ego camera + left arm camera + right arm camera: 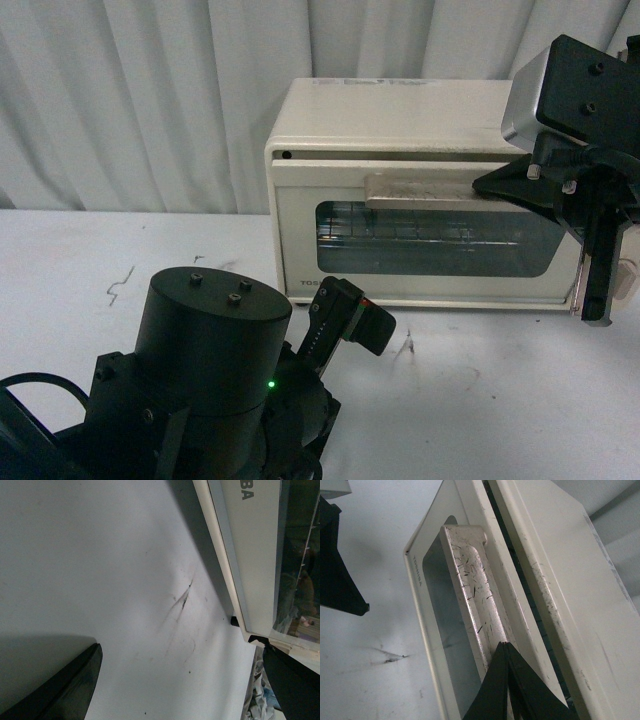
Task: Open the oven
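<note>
A: Where is the cream-white boxy toaster oven (pixel 400 110)?
B: Upper right of the frame, on the white table (pixel 100 260).
A: Why is the right gripper (pixel 537 250) there?
B: Jaws spread, one finger (pixel 510 183) lies on the flat metal bar handle (pixel 420 190), likely to pull the door down. The left gripper (pixel 352 318), also spread and empty, sits lower centre.

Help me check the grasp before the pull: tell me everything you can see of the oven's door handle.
The handle is a flat, pale, metallic-looking bar, heavily scratched with dark marks. It is fixed level across the top of the oven door, just above the glass window, and stands off it on a short post. The right gripper is open. One of its fingers looks to rest on the bar near its right end; the other hangs well in front of the door.
</note>
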Action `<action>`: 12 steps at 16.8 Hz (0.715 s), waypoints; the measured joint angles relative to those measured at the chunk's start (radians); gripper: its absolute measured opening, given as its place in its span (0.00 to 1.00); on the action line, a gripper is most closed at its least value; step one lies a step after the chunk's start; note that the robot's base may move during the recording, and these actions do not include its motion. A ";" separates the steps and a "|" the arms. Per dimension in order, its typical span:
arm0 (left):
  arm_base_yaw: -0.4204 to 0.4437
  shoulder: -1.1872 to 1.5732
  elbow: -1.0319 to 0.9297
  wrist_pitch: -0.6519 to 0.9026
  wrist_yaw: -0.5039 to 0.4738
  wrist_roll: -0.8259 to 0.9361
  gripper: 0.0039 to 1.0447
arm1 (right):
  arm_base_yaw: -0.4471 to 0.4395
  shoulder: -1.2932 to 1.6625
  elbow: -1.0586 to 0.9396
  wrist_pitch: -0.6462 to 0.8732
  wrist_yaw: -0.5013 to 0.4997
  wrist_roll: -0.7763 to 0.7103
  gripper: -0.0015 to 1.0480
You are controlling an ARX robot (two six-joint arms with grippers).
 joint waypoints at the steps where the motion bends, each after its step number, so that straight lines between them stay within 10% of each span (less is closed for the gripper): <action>1: 0.000 0.000 0.000 0.000 -0.001 0.000 0.94 | 0.000 -0.001 -0.016 0.014 -0.005 0.011 0.02; 12: -0.001 -0.009 -0.023 0.008 -0.011 0.004 0.94 | 0.029 0.006 -0.136 0.072 -0.112 0.101 0.02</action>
